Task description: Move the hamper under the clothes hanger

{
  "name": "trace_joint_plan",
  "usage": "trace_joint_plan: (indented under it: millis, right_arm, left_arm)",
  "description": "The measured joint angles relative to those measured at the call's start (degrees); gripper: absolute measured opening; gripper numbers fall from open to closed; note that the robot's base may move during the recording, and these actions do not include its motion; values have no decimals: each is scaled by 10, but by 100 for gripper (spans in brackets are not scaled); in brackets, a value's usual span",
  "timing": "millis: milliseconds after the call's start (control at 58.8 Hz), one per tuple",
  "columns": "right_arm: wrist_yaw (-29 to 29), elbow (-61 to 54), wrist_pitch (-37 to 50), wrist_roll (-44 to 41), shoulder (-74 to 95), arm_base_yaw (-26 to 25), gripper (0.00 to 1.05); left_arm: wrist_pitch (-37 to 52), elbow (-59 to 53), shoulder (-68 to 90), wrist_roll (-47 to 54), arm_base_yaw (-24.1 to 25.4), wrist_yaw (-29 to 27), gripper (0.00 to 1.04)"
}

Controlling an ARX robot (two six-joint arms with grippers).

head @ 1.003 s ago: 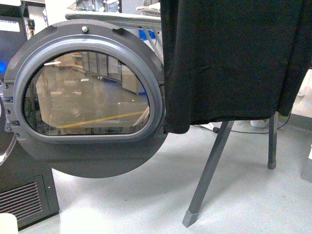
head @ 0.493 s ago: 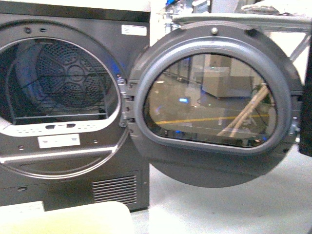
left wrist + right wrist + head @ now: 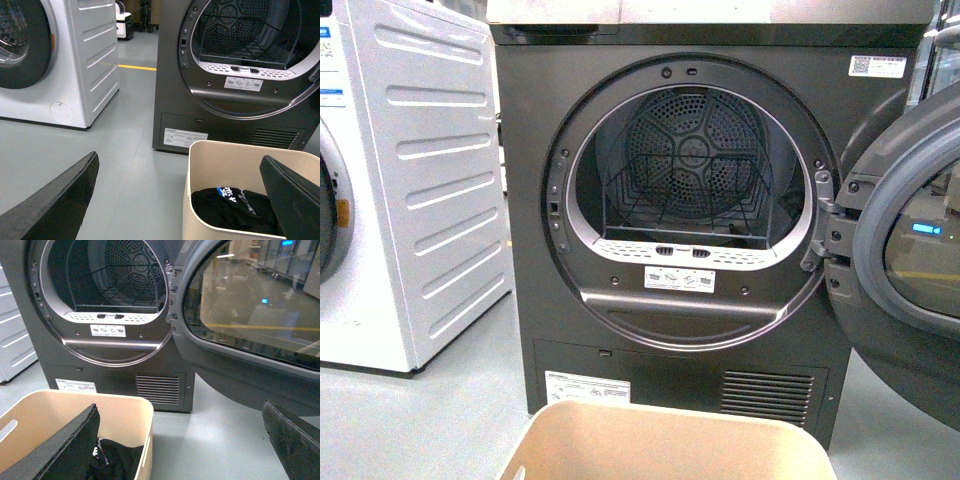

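The beige hamper (image 3: 665, 412) stands on the floor right in front of the grey dryer, with only its far rim showing at the bottom of the front view. Black clothes (image 3: 230, 207) lie inside it. My left gripper (image 3: 179, 165) is open, and its fingers straddle the hamper's near left corner (image 3: 192, 150) without touching it. My right gripper (image 3: 181, 410) is also open; one finger (image 3: 75, 440) hangs over the hamper's inside (image 3: 50, 410), the other over bare floor. The clothes hanger is out of view.
The dryer (image 3: 700, 40) stands just behind the hamper, its drum open and its round door (image 3: 910, 260) swung out to the right. A white washing machine (image 3: 410, 180) stands to the left. Grey floor (image 3: 125, 150) lies between the machines and left of the hamper.
The front view has swung left, from the rack with a black garment, past the dryer door, to the dryer drum. The hamper's rim now fills the bottom edge.
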Motion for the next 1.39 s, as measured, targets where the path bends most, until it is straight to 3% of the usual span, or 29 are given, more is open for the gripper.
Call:
trace_joint_plan:
  millis: [476,510,544,595,731,884,1207,1394]
  right_arm:
    - [2,0,0,0,0,0,97]
    - [4,0,-1,2,1,0,97]
    - [57,32,-77,43,45,9,97]
    - [62,57,-100,89,144,-3,97]
    - [14,90,44,119,366,-26,97]
    - [6,172,146,112,585,7,97]
    - [50,305,195,104,894,69,97]
    - [65,371,192,97,1019,82,97]
  left_arm:
    - [0,0,0,0,0,2,98]
    - [-42,15,20,-24,-12,-36,98]
    - [-113,53,110,-74,-30,-87,98]
    - [-79,76,243,-108,-37,-83,98]
    - [77,144,514,-93,-44,-63,98]
    - [166,262,780,-43,-39,-39,98]
    - [177,420,1031,31,-45,-17,98]
    - [191,460,1096,32,-45,-21,98]
